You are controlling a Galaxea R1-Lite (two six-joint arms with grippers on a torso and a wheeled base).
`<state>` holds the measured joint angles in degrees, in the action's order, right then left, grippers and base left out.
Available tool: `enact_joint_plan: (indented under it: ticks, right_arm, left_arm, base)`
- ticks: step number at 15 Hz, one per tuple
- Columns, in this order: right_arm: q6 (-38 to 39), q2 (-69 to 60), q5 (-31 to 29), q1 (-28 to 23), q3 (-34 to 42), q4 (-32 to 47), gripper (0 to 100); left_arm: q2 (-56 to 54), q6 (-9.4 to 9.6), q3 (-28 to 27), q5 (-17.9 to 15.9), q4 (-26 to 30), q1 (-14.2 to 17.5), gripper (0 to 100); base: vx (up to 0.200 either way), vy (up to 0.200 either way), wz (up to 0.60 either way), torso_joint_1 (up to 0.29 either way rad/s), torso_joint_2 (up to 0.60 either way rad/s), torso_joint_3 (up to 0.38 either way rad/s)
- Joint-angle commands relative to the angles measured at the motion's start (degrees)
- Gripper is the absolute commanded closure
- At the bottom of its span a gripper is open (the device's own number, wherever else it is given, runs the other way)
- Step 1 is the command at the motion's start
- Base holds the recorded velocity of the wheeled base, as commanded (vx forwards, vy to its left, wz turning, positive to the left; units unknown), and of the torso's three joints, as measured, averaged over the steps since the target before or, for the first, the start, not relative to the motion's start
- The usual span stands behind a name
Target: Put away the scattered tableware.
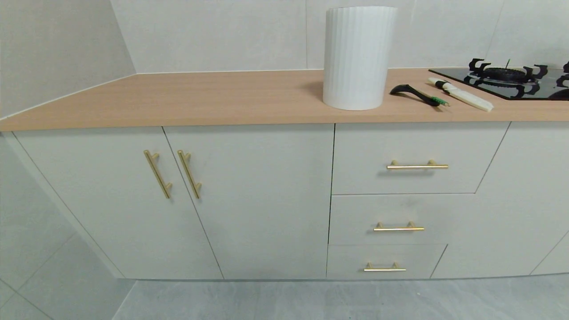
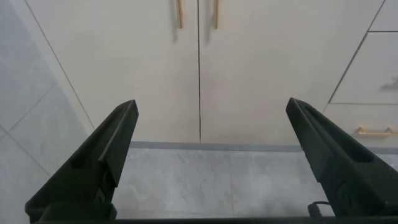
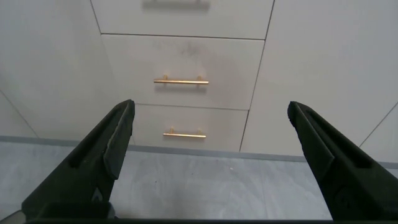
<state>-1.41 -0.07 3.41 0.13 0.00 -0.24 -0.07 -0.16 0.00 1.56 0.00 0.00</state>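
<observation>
The task looks to be at its very start: nothing is held, and both arms hang low in front of the cabinet. The left gripper [image 2: 211,107] has its jaws spread wide and empty, facing the two cupboard doors [image 1: 186,200]. The right gripper [image 3: 211,106] is equally wide apart and empty, facing the lower drawers.

The tableware lies on the right part of the wooden counter [image 1: 200,98], toward its near edge. There are two pieces: a black spoon [image 1: 415,94] with a green band on its handle, and a long white utensil [image 1: 462,94] just right of it, close but apart. One tall white ribbed container [image 1: 355,58] stands just left of the spoon, and one black stove [image 1: 511,80] sits at the far right.

Below the counter are three drawers [image 1: 413,151] stacked under the container, each with one gold handle, and the two doors to their left with one handle each.

The next move probably calls for raising an arm to counter height, most likely the right, and closing on the spoon's thin handle. The tall container seems the likely place for both pieces.
</observation>
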Motion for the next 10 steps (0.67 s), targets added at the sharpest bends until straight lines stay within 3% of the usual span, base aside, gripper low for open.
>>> enact_joint_plan:
  ticks: [1,10]
  right_arm:
    - [0.01,0.07,0.01,0.04,0.0,-0.02,0]
    - [-0.17,0.07,0.01,0.04,0.0,-0.11,0]
  left_arm:
    - [0.07,-0.02,0.0,0.02,0.0,0.0,0]
    - [0.07,-0.02,0.0,0.02,0.0,0.0,0]
  base:
    - [0.0,0.0,0.0,0.0,0.0,0.0]
    - [0.0,0.0,0.0,0.0,0.0,0.0]
